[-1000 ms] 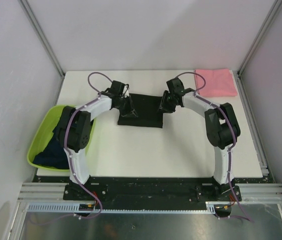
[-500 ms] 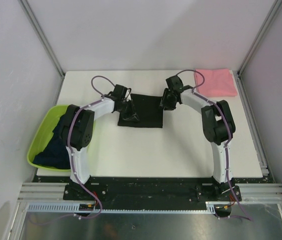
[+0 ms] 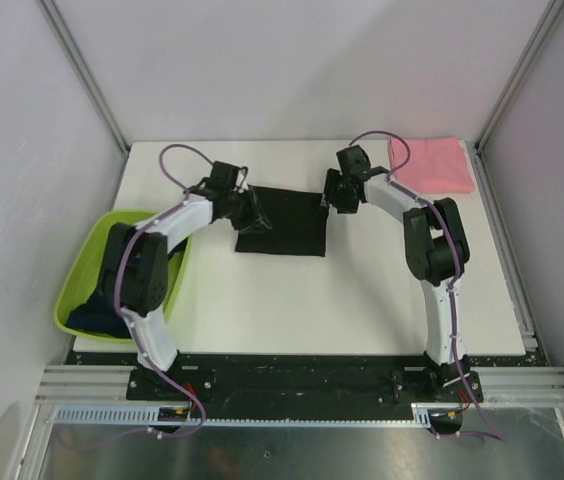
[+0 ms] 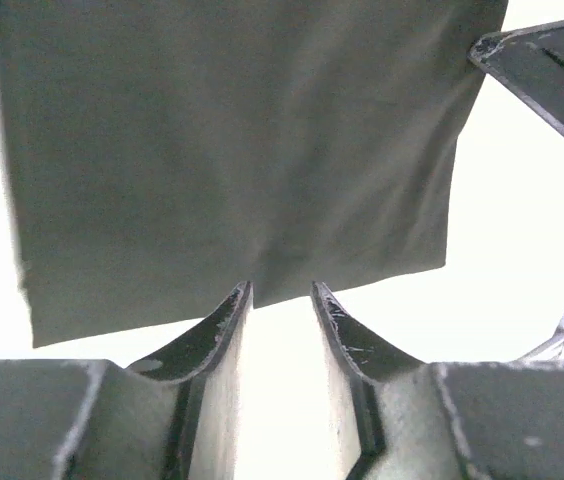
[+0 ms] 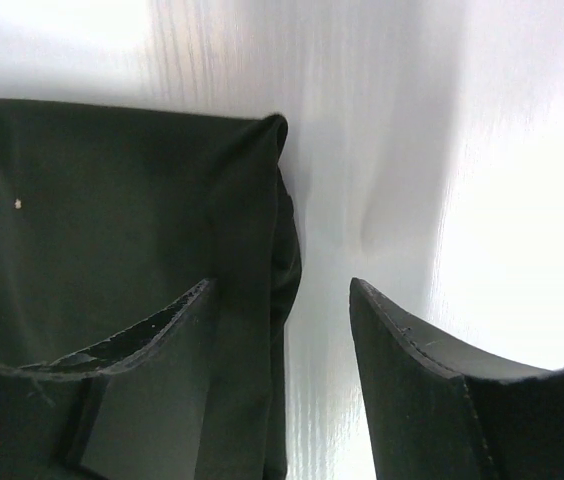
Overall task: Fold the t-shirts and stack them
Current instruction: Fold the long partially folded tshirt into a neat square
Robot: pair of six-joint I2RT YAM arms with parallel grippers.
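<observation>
The black t-shirt (image 3: 287, 225) lies flat as a neat dark rectangle near the far middle of the white surface (image 3: 362, 290), so the folding looks nearly finished and the stacking is yet to come. The left hand (image 3: 254, 215) sits at the shirt's left edge; its wrist view shows the fingers parted by only a narrow gap with nothing between them, the tips just at the hem. The right hand (image 3: 334, 200) is at the shirt's far right corner, opened wider, one finger over the cloth and the other over bare surface, straddling the folded edge without gripping it. The next move probably calls for both hands to close on the bundle's edges and carry it across to the folded pink t-shirt (image 3: 432, 165) in the far right corner without letting the layers slip. More navy t-shirts (image 3: 97, 312) wait in the lime-green basin (image 3: 84, 262) at the left. Plain pale walls (image 3: 312, 70) with metal posts (image 3: 82, 75) enclose the space.
</observation>
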